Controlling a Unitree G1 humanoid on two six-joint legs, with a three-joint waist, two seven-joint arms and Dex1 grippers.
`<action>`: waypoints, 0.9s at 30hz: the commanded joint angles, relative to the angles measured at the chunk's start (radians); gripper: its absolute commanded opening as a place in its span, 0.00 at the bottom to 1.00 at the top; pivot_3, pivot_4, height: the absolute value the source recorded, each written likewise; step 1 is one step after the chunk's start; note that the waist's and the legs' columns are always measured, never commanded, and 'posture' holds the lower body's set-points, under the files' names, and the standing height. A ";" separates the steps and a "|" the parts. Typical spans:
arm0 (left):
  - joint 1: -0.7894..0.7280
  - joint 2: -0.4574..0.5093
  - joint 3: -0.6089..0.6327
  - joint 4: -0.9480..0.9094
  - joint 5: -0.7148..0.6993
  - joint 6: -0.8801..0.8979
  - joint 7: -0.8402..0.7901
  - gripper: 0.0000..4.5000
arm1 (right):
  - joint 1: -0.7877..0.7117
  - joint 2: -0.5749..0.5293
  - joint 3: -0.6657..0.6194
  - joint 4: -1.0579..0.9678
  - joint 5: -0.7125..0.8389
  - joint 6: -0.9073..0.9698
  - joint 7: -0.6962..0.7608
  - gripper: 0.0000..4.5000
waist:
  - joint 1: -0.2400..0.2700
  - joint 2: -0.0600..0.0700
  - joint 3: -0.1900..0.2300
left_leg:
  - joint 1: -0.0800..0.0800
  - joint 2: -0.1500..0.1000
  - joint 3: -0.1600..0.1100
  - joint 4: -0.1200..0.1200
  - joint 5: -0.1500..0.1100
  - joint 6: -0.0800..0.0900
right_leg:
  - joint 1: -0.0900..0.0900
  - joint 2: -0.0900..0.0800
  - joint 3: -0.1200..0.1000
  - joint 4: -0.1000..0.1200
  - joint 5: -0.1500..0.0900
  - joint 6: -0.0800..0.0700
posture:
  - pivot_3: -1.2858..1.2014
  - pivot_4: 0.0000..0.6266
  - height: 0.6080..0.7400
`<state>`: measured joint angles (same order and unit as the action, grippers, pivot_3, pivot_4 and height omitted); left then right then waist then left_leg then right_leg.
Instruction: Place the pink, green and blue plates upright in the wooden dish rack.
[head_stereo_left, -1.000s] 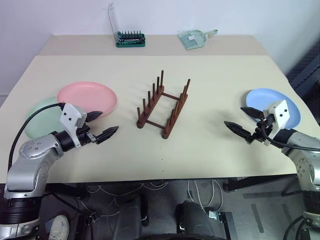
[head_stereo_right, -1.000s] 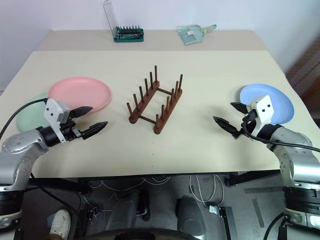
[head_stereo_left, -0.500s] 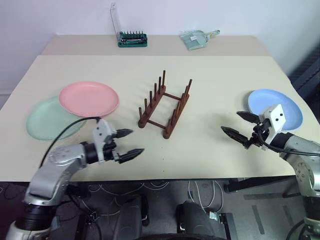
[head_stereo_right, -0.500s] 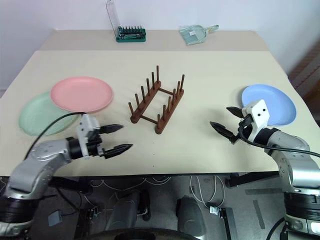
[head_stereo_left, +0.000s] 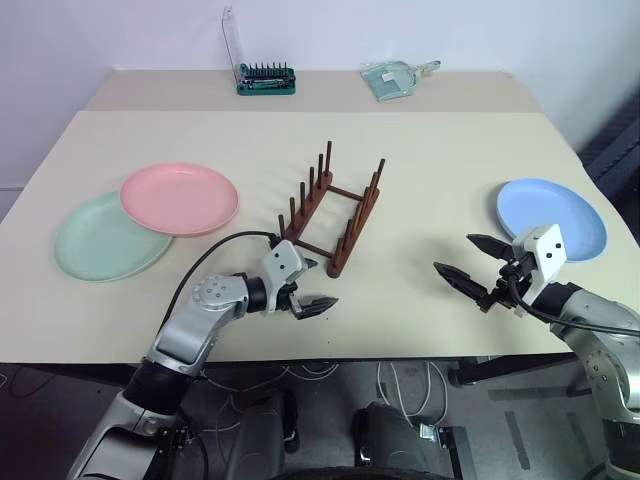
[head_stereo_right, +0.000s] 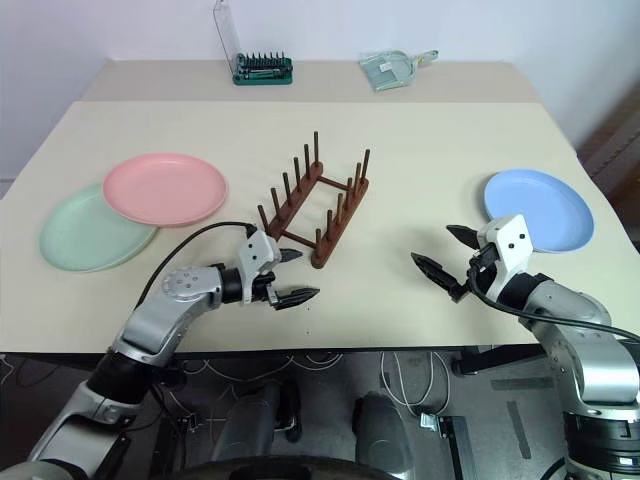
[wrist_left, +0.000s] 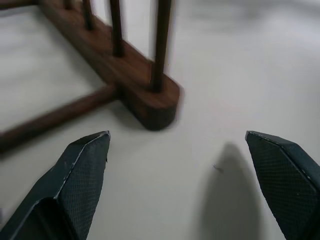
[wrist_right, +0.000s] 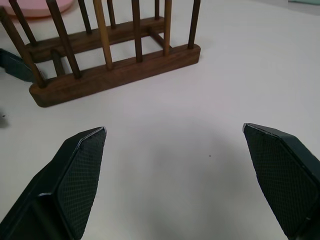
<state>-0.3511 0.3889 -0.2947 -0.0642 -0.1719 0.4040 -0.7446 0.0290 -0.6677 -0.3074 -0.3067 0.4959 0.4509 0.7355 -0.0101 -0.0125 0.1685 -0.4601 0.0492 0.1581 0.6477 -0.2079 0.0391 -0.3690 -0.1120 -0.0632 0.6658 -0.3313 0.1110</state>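
Where left gripper (head_stereo_left: 311, 287) gapes, rack (head_stereo_left: 330, 211) just beyond.

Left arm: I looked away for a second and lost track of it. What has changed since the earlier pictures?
The left gripper swung, open and empty, from beside the pink plate across to the near end of the wooden dish rack. The right gripper stayed open near the blue plate, barely shifting. The plates, including the green plate, and the rack have not moved.

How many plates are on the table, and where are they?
3, all lying flat. The pink plate sits left of the wooden dish rack, overlapping the green plate at the far left. The blue plate lies alone on the right.
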 joint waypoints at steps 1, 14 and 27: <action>-0.005 -0.025 -0.003 0.030 0.051 -0.017 0.062 1.00 | -0.005 0.007 -0.030 -0.028 0.016 -0.014 -0.011 0.99 | -0.002 0.000 0.000 | 0.000 0.000 0.000 0.000 0.000 0.000 | 0.000 0.000 0.000 0.000 0.000 0.000 | 0.52 0.24 0.94; -0.034 -0.114 0.037 0.130 0.126 -0.008 0.237 0.81 | -0.090 0.023 0.037 0.032 0.000 -0.032 -0.001 1.00 | -0.001 0.003 -0.002 | 0.002 0.000 -0.001 0.000 0.000 0.000 | 0.002 -0.001 0.000 0.000 0.000 0.000 | 0.52 0.24 0.94; -0.085 -0.096 0.057 0.240 0.135 -0.108 0.236 0.17 | -0.056 0.040 0.043 0.031 0.002 -0.067 -0.001 1.00 | -0.006 0.003 -0.003 | 0.004 0.001 -0.001 0.000 0.000 0.000 | 0.004 -0.001 0.000 0.001 0.000 0.000 | 0.52 0.24 0.94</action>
<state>-0.4394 0.2647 -0.2545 0.1392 -0.0672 0.3031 -0.5038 -0.0351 -0.6355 -0.2489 -0.2476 0.4938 0.4047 0.7338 -0.0156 -0.0091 0.1660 -0.4561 0.0497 0.1573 0.6479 -0.2079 0.0390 -0.3655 -0.1128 -0.0631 0.6664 -0.3310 0.1112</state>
